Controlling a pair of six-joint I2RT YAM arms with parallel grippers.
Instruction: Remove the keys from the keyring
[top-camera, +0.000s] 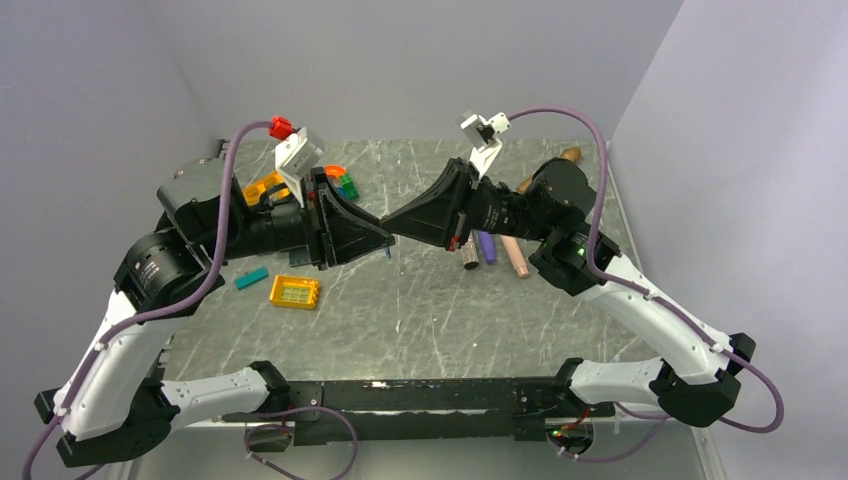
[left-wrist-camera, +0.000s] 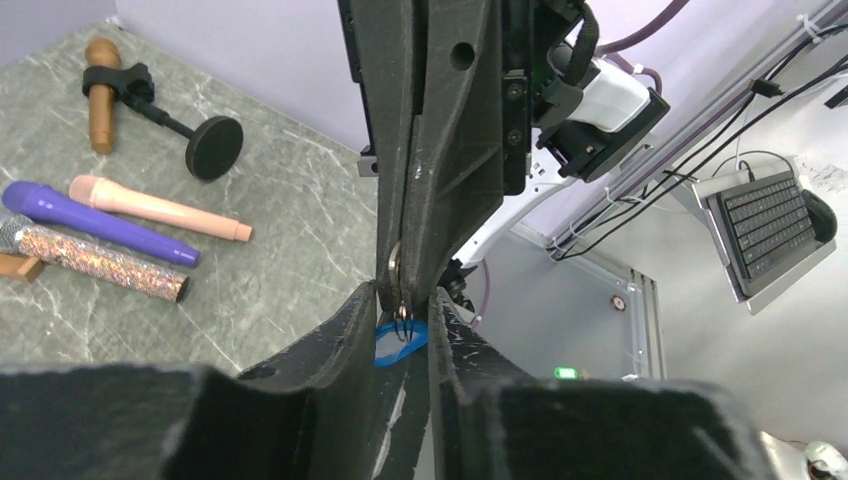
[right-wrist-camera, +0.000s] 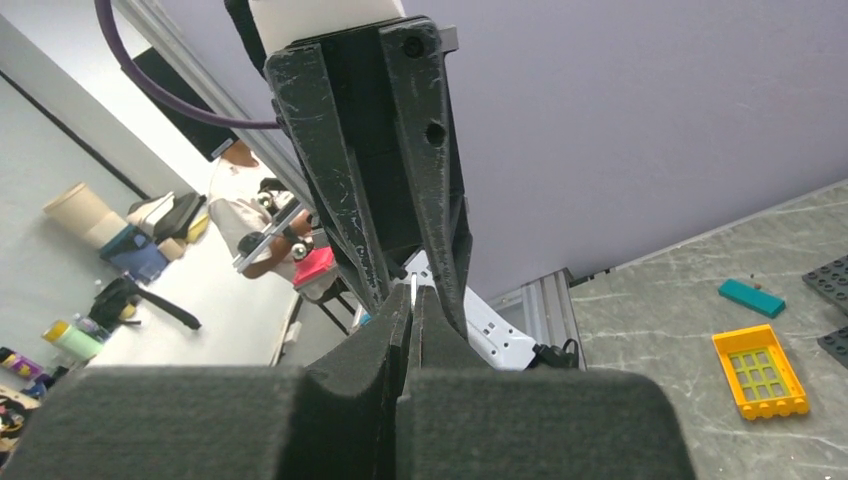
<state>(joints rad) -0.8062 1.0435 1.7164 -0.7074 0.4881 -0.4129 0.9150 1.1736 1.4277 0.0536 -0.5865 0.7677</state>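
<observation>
As right end effector pinches keyring (left-wrist-camera: 398, 345), left end effector clamps key (left-wrist-camera: 396, 271)

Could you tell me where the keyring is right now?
In the left wrist view, the keyring sits between the tips of the right pincer, close to the left pincer.

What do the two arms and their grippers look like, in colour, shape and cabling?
The left arm and right arm have white link shells and black joints, each trailed by a purple cable. The left gripper and right gripper are black, tapering wedges with scuffed fingers. Each wrist bears a white camera mount; the left one's has a red plug.
</observation>
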